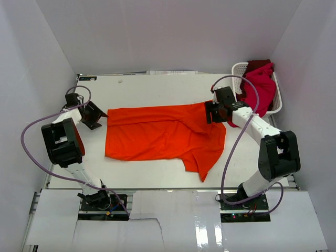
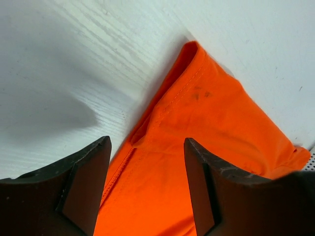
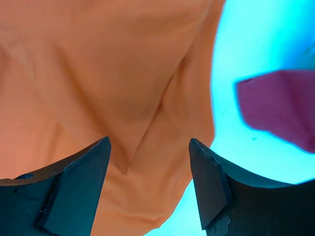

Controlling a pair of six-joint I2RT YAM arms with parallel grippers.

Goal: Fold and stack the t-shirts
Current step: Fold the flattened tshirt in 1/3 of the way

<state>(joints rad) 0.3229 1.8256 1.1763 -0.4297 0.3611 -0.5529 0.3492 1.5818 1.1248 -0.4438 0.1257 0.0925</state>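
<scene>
The white counter (image 1: 157, 86) carries an orange t-shirt (image 1: 157, 134) spread flat across its middle. The shirt's left part is doubled over into a neat rectangle, and a looser flap trails toward the near right. At the far right corner stands a white lattice basket (image 1: 239, 68). A crimson t-shirt (image 1: 260, 86) spills over the basket's near rim, and a dark red t-shirt (image 1: 258, 64) lies behind it inside.

The left tool (image 1: 100, 118) sits at the orange shirt's far left corner with its jaws spread wide. It grips nothing, and the folded hem lies loose beneath them. The right tool (image 1: 212, 113) hangs over the shirt's far right edge, also spread wide and holding nothing. In its colour-washed wrist view, a magenta patch beside the orange cloth is probably the crimson shirt.
</scene>
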